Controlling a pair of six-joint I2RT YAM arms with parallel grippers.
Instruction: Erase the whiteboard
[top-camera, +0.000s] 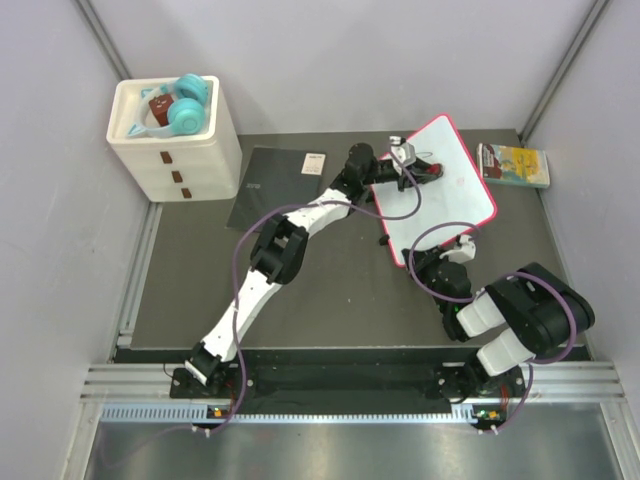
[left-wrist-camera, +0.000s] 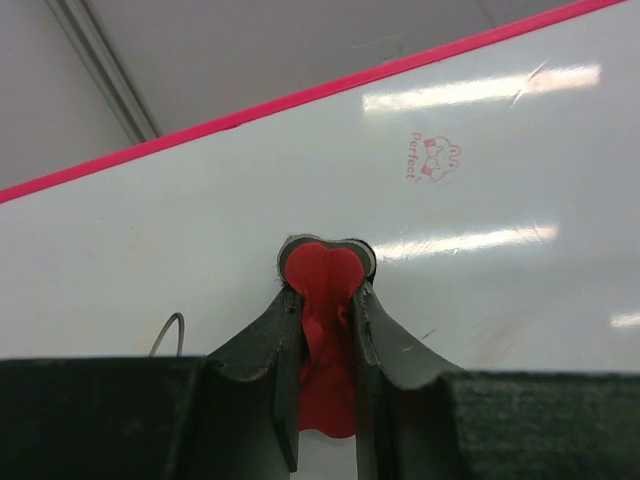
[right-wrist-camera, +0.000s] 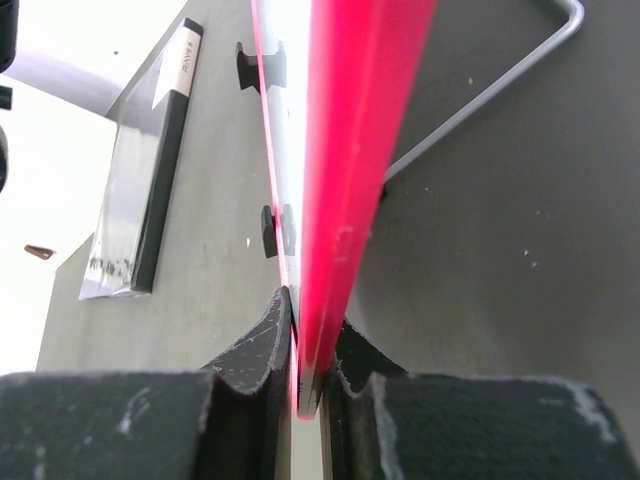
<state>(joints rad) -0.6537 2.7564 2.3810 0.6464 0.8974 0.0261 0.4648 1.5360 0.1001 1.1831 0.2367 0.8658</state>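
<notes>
Top view: the whiteboard sits at about 1 o'clock from the middle of the table, turned askew. The right hand is closed tight on the pink-red frame at the board's 6 o'clock edge, one finger on each face. The left hand is closed narrowly on a red heart-shaped eraser, whose pad presses flat against the white surface near the board's 10 o'clock side.

Technique: the step in hand is judged to be wiping. It goes best if the right hand's clamp is kept firm so the board cannot slide. The eraser should be kept square to the surface and swept in overlapping passes with even pressure, short of the frame.

Legible marks: a small red stamp reading "Perfect" lies at 4 o'clock from the eraser. The black notebook, at 9 o'clock from the board, carries pale spine lettering, possibly "RAYE", though it is too fine to confirm.
</notes>
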